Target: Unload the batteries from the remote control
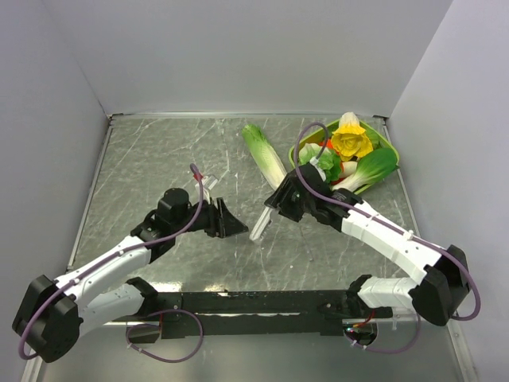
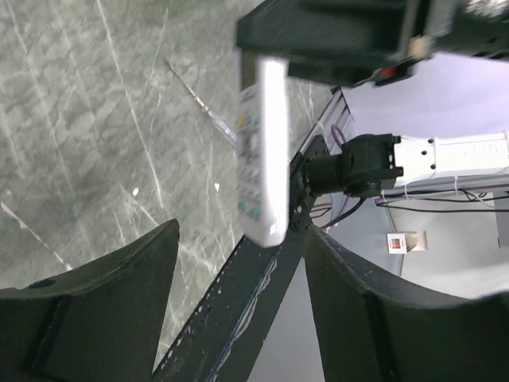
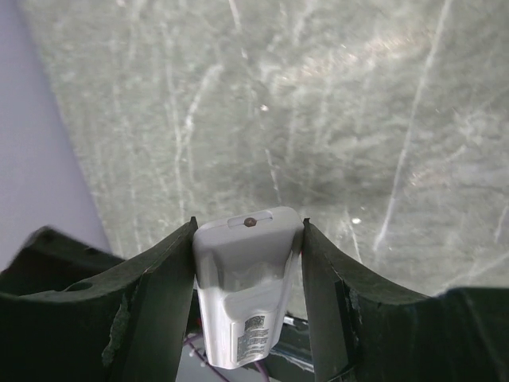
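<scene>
1. The right gripper (image 3: pixel 248 235) has both fingers pressed on the sides of the remote control (image 3: pixel 242 294). It grips the remote near one end, and the rest hangs below the fingers, clear of the table (image 3: pixel 334 119).
2. The left gripper (image 2: pixel 240 231) stands wide apart and holds nothing. The remote's free end sits just ahead of its fingertips, not touching them.
3. No batteries are in view, so I judge the work is at the presenting stage, with nothing unloaded yet.
4. A narrow side faces the left gripper and the back faces the right wrist. The next move probably calls for the left fingers to reach round to the back, or for the remote to be turned.
5. A small sticker (image 3: pixel 253 333) on the back carries print too small to read, and the buttons show no legible lettering.
</scene>
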Motion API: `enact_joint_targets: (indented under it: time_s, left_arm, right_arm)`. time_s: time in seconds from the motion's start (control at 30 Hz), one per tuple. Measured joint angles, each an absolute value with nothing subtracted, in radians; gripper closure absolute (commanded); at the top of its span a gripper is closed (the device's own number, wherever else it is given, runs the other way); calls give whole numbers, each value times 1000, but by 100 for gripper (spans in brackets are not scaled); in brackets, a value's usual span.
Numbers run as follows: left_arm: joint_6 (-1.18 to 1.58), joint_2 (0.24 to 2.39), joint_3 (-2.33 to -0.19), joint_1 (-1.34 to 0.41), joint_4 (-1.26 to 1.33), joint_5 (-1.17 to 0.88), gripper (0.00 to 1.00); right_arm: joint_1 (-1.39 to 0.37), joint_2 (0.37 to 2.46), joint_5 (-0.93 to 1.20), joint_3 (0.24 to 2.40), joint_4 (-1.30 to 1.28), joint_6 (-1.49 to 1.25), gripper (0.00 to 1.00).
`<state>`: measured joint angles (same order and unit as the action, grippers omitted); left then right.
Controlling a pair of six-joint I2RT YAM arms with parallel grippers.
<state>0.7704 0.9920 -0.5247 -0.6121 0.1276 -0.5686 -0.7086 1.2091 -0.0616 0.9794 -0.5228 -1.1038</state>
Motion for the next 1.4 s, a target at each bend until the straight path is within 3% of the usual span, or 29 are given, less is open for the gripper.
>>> enact_joint_targets:
  time_s: [0.27,0.53,1.03,1.23,1.33,1.4]
  left_arm:
    - [805,1032,-482,-619,272,-593,40]
    - [813,1058,-460,-664,302,-610,39]
    - [815,1094,-460,-745,327,-585,58]
    - [822,1094,-459,-746,331,-572,76]
    - [825,1094,-457,-747,331,-562,96]
    - [825,1093,-453,-747,331,-558,99]
  right_arm:
    - [-708,1235,-29,956,-524,-1145,100]
    - [-708,1235,-16,945,-522,-1166,100]
    - [-700,1235,-1,941,-509,-1190,100]
    - [-697,1235,8,940,-508,-1189,100]
    - [-696,1235,8,933,-500,-1193,100]
    - [-695,1235,9,928,-497,-1196,100]
